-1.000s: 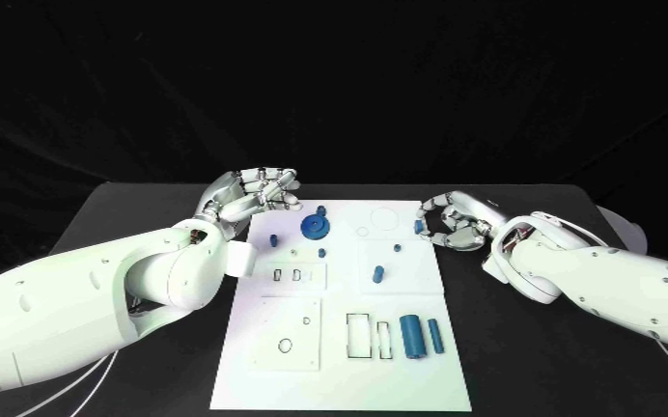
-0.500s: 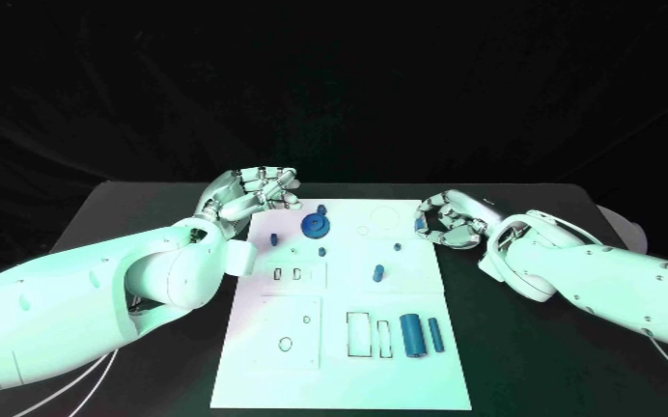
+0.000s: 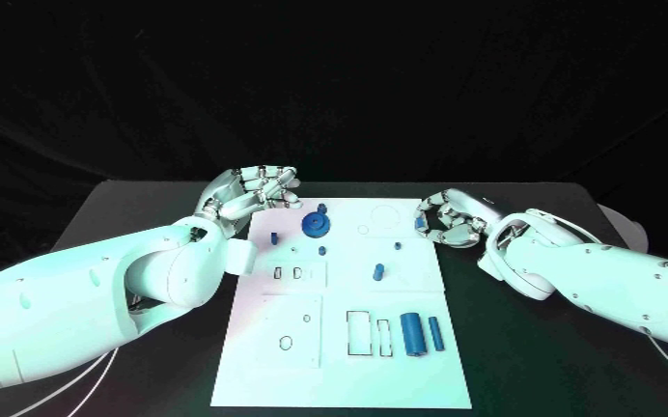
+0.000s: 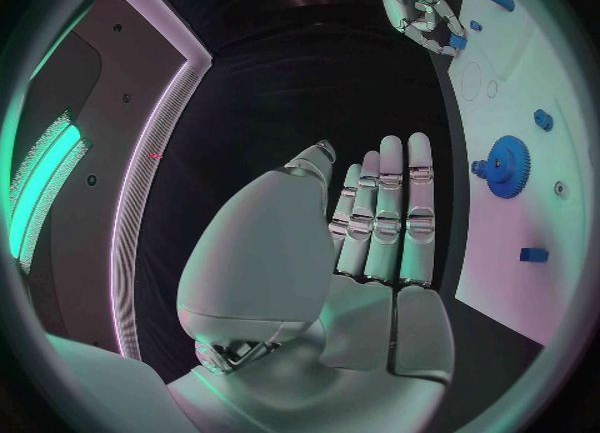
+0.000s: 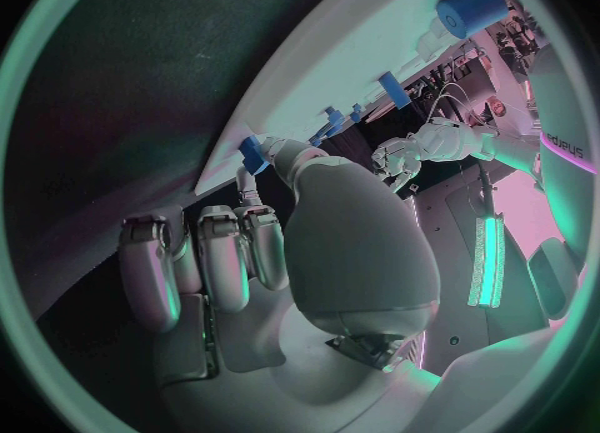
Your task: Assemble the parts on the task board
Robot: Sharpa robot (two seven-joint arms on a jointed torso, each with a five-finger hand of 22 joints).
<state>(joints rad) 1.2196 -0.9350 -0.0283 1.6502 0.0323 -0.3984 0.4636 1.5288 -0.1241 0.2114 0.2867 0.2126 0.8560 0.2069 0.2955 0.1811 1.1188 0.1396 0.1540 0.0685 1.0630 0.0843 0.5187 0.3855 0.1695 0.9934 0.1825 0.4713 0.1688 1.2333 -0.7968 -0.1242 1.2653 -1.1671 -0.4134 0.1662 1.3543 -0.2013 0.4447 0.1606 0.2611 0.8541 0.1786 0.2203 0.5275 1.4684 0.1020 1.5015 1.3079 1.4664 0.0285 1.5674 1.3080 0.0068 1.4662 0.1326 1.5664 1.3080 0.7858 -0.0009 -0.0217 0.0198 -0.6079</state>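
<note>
The white task board (image 3: 264,378) lies in the middle of the table. On it a blue gear (image 3: 318,226) stands near the far edge, and a blue cylinder (image 3: 412,332) and a thin blue bar (image 3: 435,333) lie near the right side. Small blue parts (image 3: 377,270) are scattered between them. My left hand (image 3: 258,190) hovers by the board's far left corner, fingers straight and holding nothing (image 4: 375,223). At the board's far right edge my right hand (image 3: 448,216) pinches a small blue part (image 5: 254,153) at its thumb tip, the other fingers curled.
Black table (image 3: 125,214) surrounds the board on both sides. Outlined slots (image 3: 359,332) and holes (image 3: 286,345) mark the board's near half. My left forearm (image 3: 125,282) lies along the board's left side.
My right hand has crept slightly away from me along the board's right edge, the small blue part staying at its thumb. The left hand has barely moved.
</note>
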